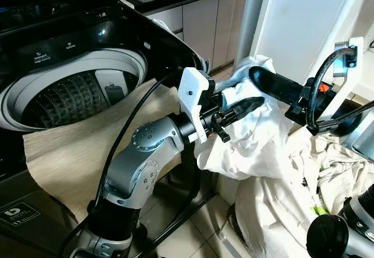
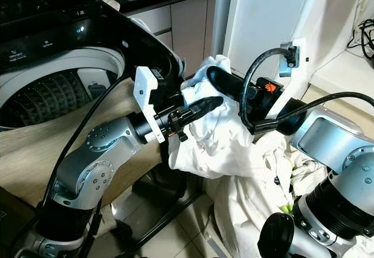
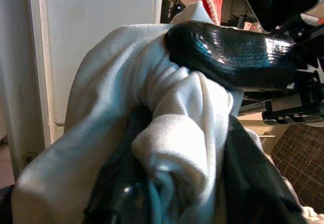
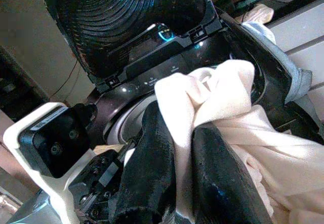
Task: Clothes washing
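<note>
Two grippers meeting on one white cloth [image 1: 257,135], held up in the air just right of the washer [image 1: 76,89]. Left gripper [image 1: 245,105] reaching in from the left on a silver arm, fingers pressed together on a bunched fold of the cloth; in the left wrist view, cloth squeezed between the dark fingers [image 3: 253,178]. Right gripper [image 2: 225,83] coming from the right, one long black finger lying over the top of the same bundle, fingers pinching the cloth between them in the right wrist view [image 4: 217,183]. Both grippers close together, nearly touching through the fabric.

Cloth draped down from the grip toward a heap of more pale laundry [image 1: 339,164] at lower right, beside the right arm. Something small and green [image 1: 318,210] tucked in that heap; too little showing to say what.

Washer a black top-loader, lid [image 4: 121,16] raised, round drum [image 1: 67,97] open and ribbed inside. Beige mat [image 1: 64,159] spread over the washer's front edge, under the left arm. White door [image 1: 304,18] behind the cloth; pale cabinets [image 1: 204,24] farther back.
</note>
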`<state>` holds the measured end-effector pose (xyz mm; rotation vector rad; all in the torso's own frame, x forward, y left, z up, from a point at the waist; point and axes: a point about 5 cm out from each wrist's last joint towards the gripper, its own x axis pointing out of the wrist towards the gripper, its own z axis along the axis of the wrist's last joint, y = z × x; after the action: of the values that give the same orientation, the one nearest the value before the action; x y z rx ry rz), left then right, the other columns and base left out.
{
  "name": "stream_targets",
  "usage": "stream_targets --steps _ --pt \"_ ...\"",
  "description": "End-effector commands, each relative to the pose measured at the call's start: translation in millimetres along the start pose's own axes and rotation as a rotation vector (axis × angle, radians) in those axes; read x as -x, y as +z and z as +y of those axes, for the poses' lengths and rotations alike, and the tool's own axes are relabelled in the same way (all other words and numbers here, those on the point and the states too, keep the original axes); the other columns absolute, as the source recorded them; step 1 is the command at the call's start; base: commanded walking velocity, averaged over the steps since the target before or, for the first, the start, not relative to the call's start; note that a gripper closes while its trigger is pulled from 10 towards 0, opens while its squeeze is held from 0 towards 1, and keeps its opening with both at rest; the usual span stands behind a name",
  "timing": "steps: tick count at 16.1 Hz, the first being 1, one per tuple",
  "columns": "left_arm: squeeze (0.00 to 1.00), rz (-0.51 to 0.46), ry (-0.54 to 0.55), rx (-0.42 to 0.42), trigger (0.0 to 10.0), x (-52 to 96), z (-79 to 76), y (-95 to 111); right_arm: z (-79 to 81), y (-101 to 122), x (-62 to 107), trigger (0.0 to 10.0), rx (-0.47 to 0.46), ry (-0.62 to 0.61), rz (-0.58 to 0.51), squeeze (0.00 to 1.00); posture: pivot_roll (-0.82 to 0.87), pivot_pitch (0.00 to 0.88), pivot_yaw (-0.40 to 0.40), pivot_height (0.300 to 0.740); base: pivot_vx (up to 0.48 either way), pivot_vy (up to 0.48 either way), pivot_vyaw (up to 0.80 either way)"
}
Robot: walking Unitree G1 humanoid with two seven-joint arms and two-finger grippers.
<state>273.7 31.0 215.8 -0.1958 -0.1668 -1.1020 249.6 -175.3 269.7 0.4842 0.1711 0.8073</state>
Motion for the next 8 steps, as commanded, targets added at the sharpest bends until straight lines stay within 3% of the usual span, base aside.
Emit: stream_targets --steps 1,2,3,4,8 --pt "0.00 -0.024 0.018 0.004 0.0 4.9 2.5 5.3 0.6 6.8 0.0 0.0 0.011 -0.004 -0.039 0.00 -0.11 0.000 0.044 0.740 0.000 0.000 0.00" --pt "0.00 -0.028 0.019 0.005 0.0 5.0 2.8 6.0 0.3 7.3 0.0 0.0 0.012 -0.008 -0.041 0.00 -0.11 0.000 0.045 0.740 0.000 0.000 0.00" --pt "0.00 -0.031 0.020 0.005 0.0 5.4 3.5 6.8 -0.1 8.3 0.0 2.3 0.012 -0.011 -0.047 0.00 -0.11 0.000 0.045 0.740 0.000 0.000 0.00" --pt "0.00 -0.035 0.027 0.001 0.0 6.5 5.5 8.0 -1.4 12.8 -1.1 10.0 0.009 -0.021 -0.079 1.00 -0.10 0.000 0.045 0.740 0.000 0.000 0.00" --pt "0.00 -0.046 0.042 -0.003 0.0 7.5 9.5 11.3 -4.2 21.4 0.1 10.0 -0.019 -0.014 -0.138 1.00 -0.10 0.000 0.048 0.740 0.000 0.000 0.00"
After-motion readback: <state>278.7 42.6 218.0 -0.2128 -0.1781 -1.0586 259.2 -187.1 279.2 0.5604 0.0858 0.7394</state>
